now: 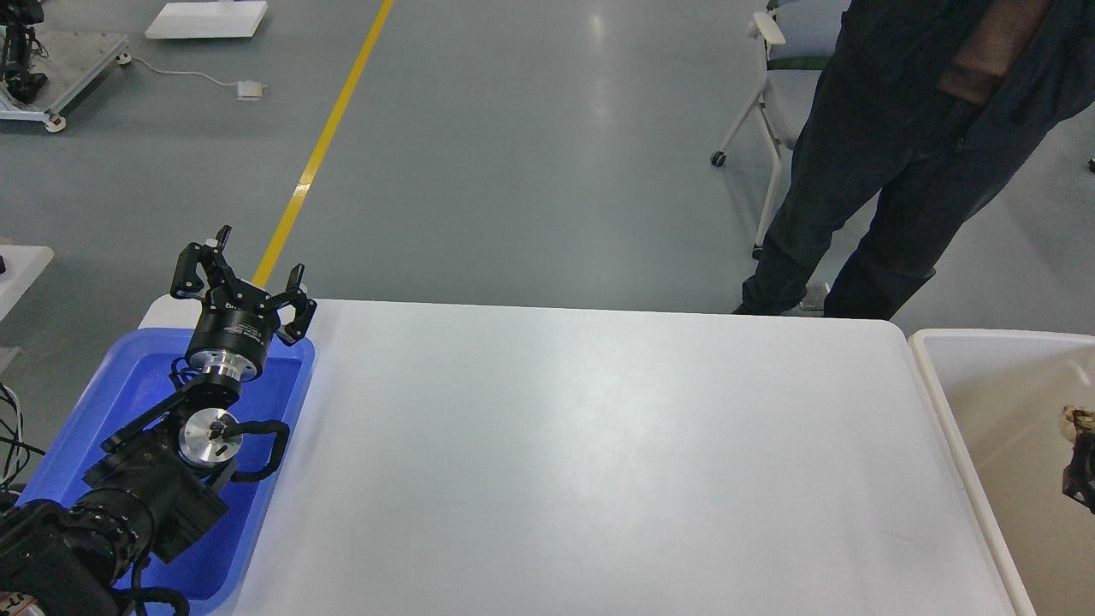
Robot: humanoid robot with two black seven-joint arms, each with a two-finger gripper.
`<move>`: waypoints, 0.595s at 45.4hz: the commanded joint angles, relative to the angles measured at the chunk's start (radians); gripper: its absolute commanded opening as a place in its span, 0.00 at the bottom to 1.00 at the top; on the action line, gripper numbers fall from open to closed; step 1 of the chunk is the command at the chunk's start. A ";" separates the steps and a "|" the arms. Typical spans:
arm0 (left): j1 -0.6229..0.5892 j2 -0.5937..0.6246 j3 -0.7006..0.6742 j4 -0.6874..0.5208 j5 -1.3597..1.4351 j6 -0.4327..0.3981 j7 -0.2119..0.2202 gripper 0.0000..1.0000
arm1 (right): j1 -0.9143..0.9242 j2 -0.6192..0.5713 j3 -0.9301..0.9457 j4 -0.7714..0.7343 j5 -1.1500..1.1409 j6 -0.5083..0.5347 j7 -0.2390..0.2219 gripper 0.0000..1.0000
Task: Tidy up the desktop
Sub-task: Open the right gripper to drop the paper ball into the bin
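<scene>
The white desktop fills the middle of the head view, and no loose object shows on it. My left gripper is open and empty. It is raised over the far end of the blue tray at the desktop's left edge. My right gripper shows only as a small dark part at the right edge, over the beige bin. A small pale, brownish thing sits at its upper tip. I cannot tell what it is or whether the fingers hold it.
A person in dark clothes stands just beyond the desktop's far right corner, with a wheeled chair behind. A yellow floor line runs away behind the tray. My left arm lies across the tray.
</scene>
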 commanded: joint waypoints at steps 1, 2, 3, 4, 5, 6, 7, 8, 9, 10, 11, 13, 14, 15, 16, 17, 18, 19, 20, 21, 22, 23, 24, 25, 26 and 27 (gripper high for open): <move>0.000 -0.001 0.000 0.000 0.000 0.000 -0.001 1.00 | 0.005 0.003 0.014 0.009 -0.084 0.005 0.001 1.00; 0.000 -0.001 0.000 0.000 0.000 0.000 -0.001 1.00 | 0.007 0.004 0.014 0.009 -0.093 0.004 0.001 1.00; 0.000 -0.001 0.000 0.000 0.000 0.000 -0.001 1.00 | 0.010 0.004 0.014 0.009 -0.099 0.005 0.001 1.00; 0.000 -0.001 0.000 0.000 0.000 0.000 0.001 1.00 | 0.011 0.004 0.014 0.010 -0.104 0.005 0.001 1.00; 0.000 0.001 0.000 -0.001 0.000 0.000 -0.001 1.00 | 0.011 0.004 0.014 0.010 -0.107 0.005 0.001 1.00; 0.000 -0.001 0.000 0.000 0.000 0.000 -0.001 1.00 | 0.011 0.004 0.014 0.009 -0.107 0.005 0.003 1.00; 0.000 0.001 0.000 0.000 0.000 0.000 -0.001 1.00 | 0.011 0.004 0.015 0.009 -0.107 0.005 0.003 1.00; 0.000 -0.001 0.000 0.000 0.000 0.000 -0.001 1.00 | 0.011 0.003 0.017 0.009 -0.107 0.005 0.003 1.00; 0.000 -0.001 0.000 0.000 0.000 0.000 0.001 1.00 | 0.011 0.003 0.020 0.009 -0.107 0.005 0.003 1.00; 0.000 -0.001 0.000 0.000 0.000 0.000 -0.001 1.00 | 0.013 0.003 0.025 0.009 -0.107 0.005 0.003 1.00; 0.000 0.001 0.000 0.000 0.000 0.000 -0.001 1.00 | 0.013 0.001 0.032 0.009 -0.107 0.005 0.004 1.00; 0.000 -0.001 0.000 0.000 0.000 0.000 -0.001 1.00 | 0.016 -0.002 0.052 0.009 -0.107 0.005 0.004 1.00; 0.000 -0.001 0.000 -0.001 0.000 0.000 -0.001 1.00 | 0.017 0.000 0.064 0.009 -0.107 0.004 0.004 1.00; 0.000 0.001 0.000 0.000 0.000 0.000 -0.001 1.00 | 0.019 0.000 0.078 0.009 -0.107 0.004 0.004 1.00; 0.000 0.001 0.000 0.000 0.000 0.000 -0.001 1.00 | 0.020 0.000 0.090 0.009 -0.107 0.004 0.004 1.00; 0.000 -0.001 0.000 0.000 0.000 0.000 -0.001 1.00 | 0.023 0.000 0.106 0.009 -0.107 0.005 0.004 1.00; 0.000 0.001 0.000 0.000 0.000 0.000 -0.001 1.00 | 0.026 0.000 0.121 0.010 -0.107 0.005 0.004 1.00; 0.000 0.001 0.000 0.000 0.000 0.000 -0.001 1.00 | 0.033 0.000 0.141 0.010 -0.107 0.007 0.004 1.00; 0.000 -0.001 0.000 0.000 0.000 0.000 -0.001 1.00 | 0.039 0.000 0.161 0.010 -0.107 0.008 0.004 1.00; 0.000 -0.001 0.000 0.000 0.000 0.000 -0.001 1.00 | 0.046 0.001 0.185 0.010 -0.105 0.011 0.004 1.00; 0.000 -0.001 0.000 0.000 0.000 0.000 0.001 1.00 | 0.056 0.003 0.212 0.010 -0.105 0.017 0.004 1.00; 0.000 -0.001 0.000 0.000 0.000 0.000 -0.001 1.00 | 0.063 0.001 0.239 0.012 -0.105 0.026 0.004 1.00; 0.000 0.001 0.000 0.000 0.000 0.000 -0.001 1.00 | 0.072 0.001 0.270 0.013 -0.104 0.036 0.004 1.00; 0.000 -0.001 0.000 0.000 0.000 0.000 -0.001 1.00 | 0.082 0.003 0.300 0.013 -0.102 0.048 0.004 1.00; 0.000 -0.001 0.000 0.000 0.000 0.000 -0.001 1.00 | 0.091 0.003 0.333 0.013 -0.101 0.062 0.004 1.00; 0.000 -0.001 0.000 0.000 0.000 0.000 -0.001 1.00 | 0.098 0.004 0.366 0.013 -0.101 0.074 0.004 1.00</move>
